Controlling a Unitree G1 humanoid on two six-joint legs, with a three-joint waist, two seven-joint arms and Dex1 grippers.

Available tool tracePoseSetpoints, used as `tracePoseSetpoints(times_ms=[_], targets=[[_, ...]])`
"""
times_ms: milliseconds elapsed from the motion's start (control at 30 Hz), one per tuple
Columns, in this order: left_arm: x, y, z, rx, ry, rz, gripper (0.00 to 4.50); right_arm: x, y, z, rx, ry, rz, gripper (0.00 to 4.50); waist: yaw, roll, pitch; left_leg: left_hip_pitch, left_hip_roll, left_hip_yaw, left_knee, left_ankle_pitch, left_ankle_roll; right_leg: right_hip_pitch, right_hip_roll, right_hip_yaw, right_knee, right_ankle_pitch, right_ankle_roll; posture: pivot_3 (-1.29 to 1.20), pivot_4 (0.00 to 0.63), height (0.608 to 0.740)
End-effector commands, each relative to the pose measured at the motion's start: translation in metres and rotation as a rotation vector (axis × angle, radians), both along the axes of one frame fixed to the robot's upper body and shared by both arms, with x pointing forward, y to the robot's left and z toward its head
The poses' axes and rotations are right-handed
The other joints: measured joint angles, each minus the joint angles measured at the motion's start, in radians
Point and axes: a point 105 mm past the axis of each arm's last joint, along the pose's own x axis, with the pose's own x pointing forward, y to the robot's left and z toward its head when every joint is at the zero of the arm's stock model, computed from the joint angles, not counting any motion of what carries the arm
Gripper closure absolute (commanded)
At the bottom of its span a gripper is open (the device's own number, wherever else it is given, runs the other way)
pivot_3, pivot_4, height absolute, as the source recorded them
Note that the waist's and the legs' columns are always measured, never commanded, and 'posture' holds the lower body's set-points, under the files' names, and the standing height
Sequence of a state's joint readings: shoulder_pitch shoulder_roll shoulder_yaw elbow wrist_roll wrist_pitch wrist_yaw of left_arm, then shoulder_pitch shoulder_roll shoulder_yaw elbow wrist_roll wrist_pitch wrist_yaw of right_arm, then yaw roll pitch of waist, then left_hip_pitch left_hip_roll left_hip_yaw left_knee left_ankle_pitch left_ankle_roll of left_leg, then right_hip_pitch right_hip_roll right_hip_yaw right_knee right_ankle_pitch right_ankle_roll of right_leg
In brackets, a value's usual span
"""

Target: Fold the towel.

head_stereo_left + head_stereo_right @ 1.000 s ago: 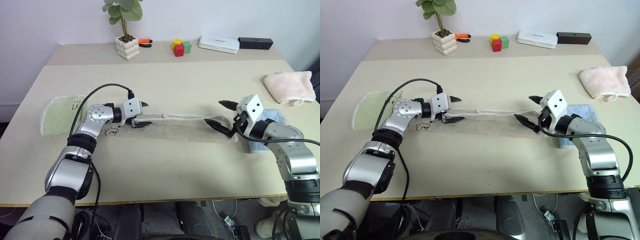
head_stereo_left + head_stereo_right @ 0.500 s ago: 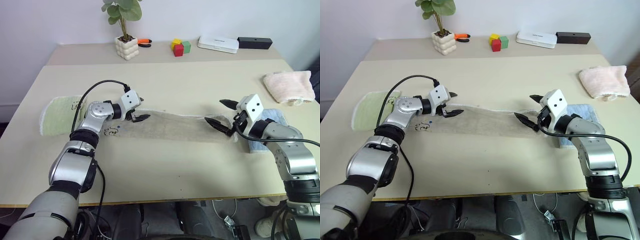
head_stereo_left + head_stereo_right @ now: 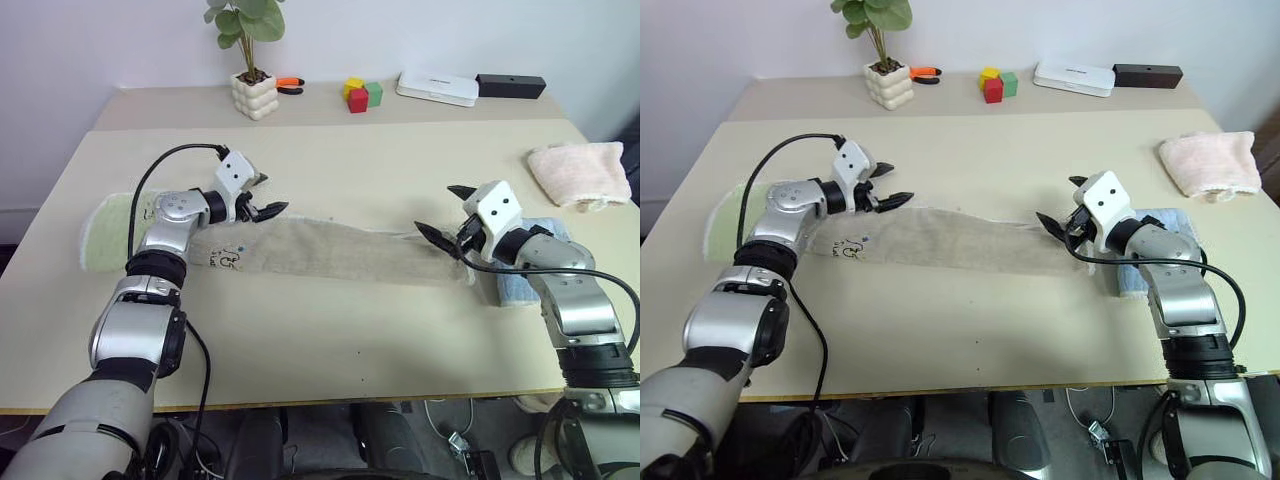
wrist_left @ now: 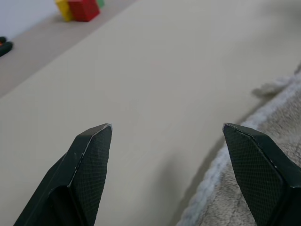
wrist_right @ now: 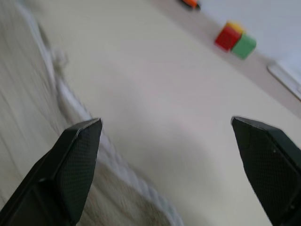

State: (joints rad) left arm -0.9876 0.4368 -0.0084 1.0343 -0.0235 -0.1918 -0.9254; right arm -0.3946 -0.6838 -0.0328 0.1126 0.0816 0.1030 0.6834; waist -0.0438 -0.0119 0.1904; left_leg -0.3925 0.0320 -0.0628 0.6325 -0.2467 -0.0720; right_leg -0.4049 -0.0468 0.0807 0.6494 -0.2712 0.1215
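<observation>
While stretched flat between both, towel (image 3: 320,255) lying as a long beige terry strip on worktop (image 3: 330,160). Left claw (image 3: 262,196) spread, empty, above one end. Right claw (image 3: 442,218) likewise spread over the other.

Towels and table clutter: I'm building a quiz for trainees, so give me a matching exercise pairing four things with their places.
Things:
1. beige towel
2. pink towel
3. potted plant
4. green towel

Places:
A. far edge of the table, by the wall
B. under the left arm
C. far right of the table
D. stretched flat between the two open tools

Pairs: 1-D, 2-C, 3-A, 4-B
</observation>
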Motion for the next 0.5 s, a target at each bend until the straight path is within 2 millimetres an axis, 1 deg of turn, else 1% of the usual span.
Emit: tracePoseSetpoints(times_ms=[33, 100, 167, 267, 400, 500], targets=[[-0.002, 0.008, 0.014, -0.063, -0.03, 0.01, 0.66, 0.007, -0.006, 0.008, -0.117, -0.057, -0.009, 0.03, 0.0, 0.0, 0.0, 0.0, 0.0, 0.0, 0.0, 0.0, 0.0, 0.0, 0.0, 0.0, 0.0, 0.0, 0.0, 0.0, 0.15, 0.74], [-0.004, 0.008, 0.012, -0.062, -0.033, 0.008, 0.66, 0.009, -0.01, 0.002, -0.179, -0.047, -0.016, 0.03, 0.0, 0.0, 0.0, 0.0, 0.0, 0.0, 0.0, 0.0, 0.0, 0.0, 0.0, 0.0, 0.0, 0.0, 0.0, 0.0, 0.15, 0.74], [-0.007, 0.009, 0.011, -0.097, -0.015, 0.005, 0.66, 0.013, -0.018, -0.001, -0.217, -0.043, -0.051, 0.03, 0.0, 0.0, 0.0, 0.0, 0.0, 0.0, 0.0, 0.0, 0.0, 0.0, 0.0, 0.0, 0.0, 0.0, 0.0, 0.0, 0.15, 0.74], [-0.009, 0.012, 0.01, -0.097, -0.017, 0.018, 0.66, 0.015, -0.025, -0.004, -0.286, -0.041, -0.074, 0.03, 0.0, 0.0, 0.0, 0.0, 0.0, 0.0, 0.0, 0.0, 0.0, 0.0, 0.0, 0.0, 0.0, 0.0, 0.0, 0.0, 0.15, 0.74], [-0.011, 0.011, 0.009, -0.124, -0.009, 0.017, 0.66, 0.02, -0.04, -0.001, -0.343, -0.069, -0.142, 0.03, 0.0, 0.0, 0.0, 0.0, 0.0, 0.0, 0.0, 0.0, 0.0, 0.0, 0.0, 0.0, 0.0, 0.0, 0.0, 0.0, 0.15, 0.74], [-0.012, 0.01, 0.01, -0.132, -0.016, 0.019, 0.66, 0.023, -0.045, 0.0, -0.373, -0.082, -0.172, 0.03, 0.0, 0.0, 0.0, 0.0, 0.0, 0.0, 0.0, 0.0, 0.0, 0.0, 0.0, 0.0, 0.0, 0.0, 0.0, 0.0, 0.15, 0.74]])
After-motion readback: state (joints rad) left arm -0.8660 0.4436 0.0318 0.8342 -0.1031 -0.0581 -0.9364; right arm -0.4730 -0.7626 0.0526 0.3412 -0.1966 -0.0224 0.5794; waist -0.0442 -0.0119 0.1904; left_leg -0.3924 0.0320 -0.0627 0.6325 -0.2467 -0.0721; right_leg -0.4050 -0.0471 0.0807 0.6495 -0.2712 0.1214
